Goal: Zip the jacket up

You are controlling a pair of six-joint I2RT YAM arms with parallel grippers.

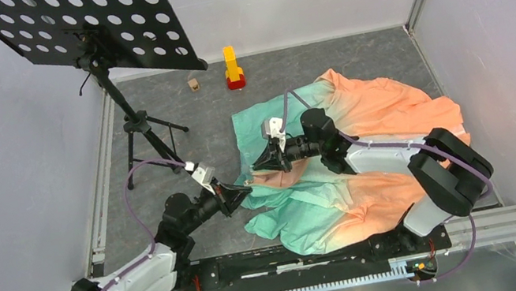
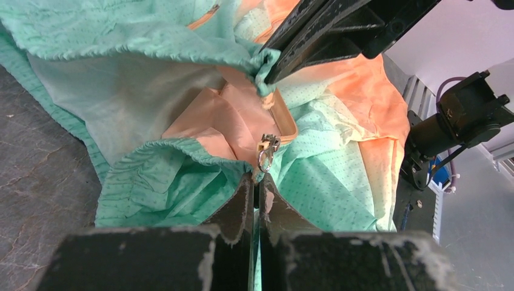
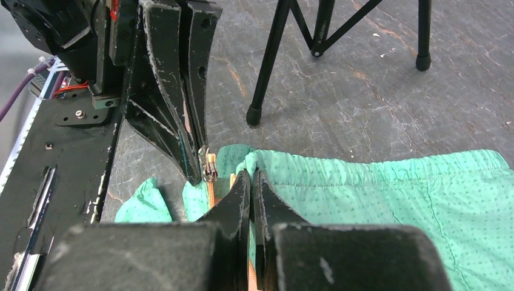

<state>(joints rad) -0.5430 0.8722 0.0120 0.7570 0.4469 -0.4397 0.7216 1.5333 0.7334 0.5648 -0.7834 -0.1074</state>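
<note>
The mint-to-peach jacket [image 1: 356, 152] lies crumpled on the grey table, right of centre. Its two green hem ends meet near the middle, held slightly apart. My left gripper [image 1: 244, 186] is shut on one hem end of the jacket [image 2: 182, 176], right beside the metal zipper slider [image 2: 267, 148] on the orange zipper tape [image 2: 286, 120]. My right gripper [image 1: 256, 163] is shut on the other hem end [image 3: 363, 182]. In the right wrist view the slider [image 3: 209, 165] hangs by the left fingers [image 3: 176, 109], just left of my right gripper [image 3: 251, 177].
A black perforated music stand [image 1: 81, 20] on a tripod [image 1: 143, 134] stands at the back left. A yellow and red block [image 1: 232, 68] and a small wooden cube [image 1: 193, 84] sit at the back. The tripod feet [image 3: 254, 115] are close beyond the hem.
</note>
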